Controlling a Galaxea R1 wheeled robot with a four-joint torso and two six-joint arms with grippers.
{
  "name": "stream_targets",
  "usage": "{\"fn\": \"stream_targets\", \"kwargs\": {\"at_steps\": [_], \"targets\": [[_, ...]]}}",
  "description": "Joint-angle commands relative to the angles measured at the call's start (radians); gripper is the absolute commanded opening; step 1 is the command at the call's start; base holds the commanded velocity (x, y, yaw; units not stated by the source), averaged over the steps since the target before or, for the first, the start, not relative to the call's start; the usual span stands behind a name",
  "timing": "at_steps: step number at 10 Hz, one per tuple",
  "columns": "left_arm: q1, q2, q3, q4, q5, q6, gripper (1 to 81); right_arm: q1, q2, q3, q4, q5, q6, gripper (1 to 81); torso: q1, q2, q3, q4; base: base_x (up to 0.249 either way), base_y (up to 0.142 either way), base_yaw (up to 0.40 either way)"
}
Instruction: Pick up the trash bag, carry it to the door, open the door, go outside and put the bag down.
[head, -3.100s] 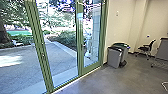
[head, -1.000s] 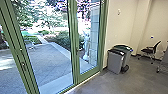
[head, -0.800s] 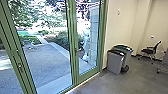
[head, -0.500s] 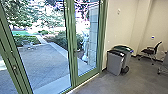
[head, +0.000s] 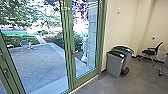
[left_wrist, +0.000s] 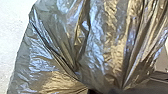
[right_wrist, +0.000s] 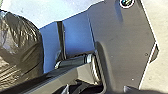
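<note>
Dark, shiny plastic of the trash bag (left_wrist: 100, 40) looms large in the left wrist view. Its folds draw together at my left gripper (left_wrist: 106, 91), which is shut on it. Part of the same bag (right_wrist: 20, 47) also shows in the right wrist view, beside the robot's own plate and bar. In the head view the green-framed glass door (head: 67, 47) stands shut ahead, with a handle (head: 73, 52) on its frame. Another handle (head: 6, 72) is on the frame at far left.
Two bins, a grey one (head: 114, 65) and a green-lidded one (head: 128, 56), stand by the wall right of the glass. A black chair (head: 151, 52) is farther right. Through the glass are a paved yard (head: 37, 60), a pale statue (head: 84, 48) and hedges.
The head camera's view has come nearer the glass, so door frames and bins show from a changed angle. The door still stands shut.
</note>
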Motion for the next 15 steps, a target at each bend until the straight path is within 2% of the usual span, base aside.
{"fn": "stream_targets", "kwargs": {"at_steps": [1,12,15], "targets": [[-0.060,-0.002,-0.004,0.009,0.057,0.004,1.0,0.046,0.009,0.003,0.001,-0.057,-0.004,81.1,0.000,0.000,0.000,0.000,0.167,-0.074,0.000],[-0.062,-0.006,-0.004,0.009,0.057,0.004,1.0,0.046,0.009,0.001,0.001,-0.060,-0.002,81.1,0.000,0.000,0.000,0.000,0.169,-0.074,0.000],[-0.062,-0.006,-0.004,0.009,0.057,0.004,1.0,0.046,0.009,0.003,0.001,-0.060,-0.002,81.1,0.000,0.000,0.000,0.000,0.169,0.000,0.000]]}}
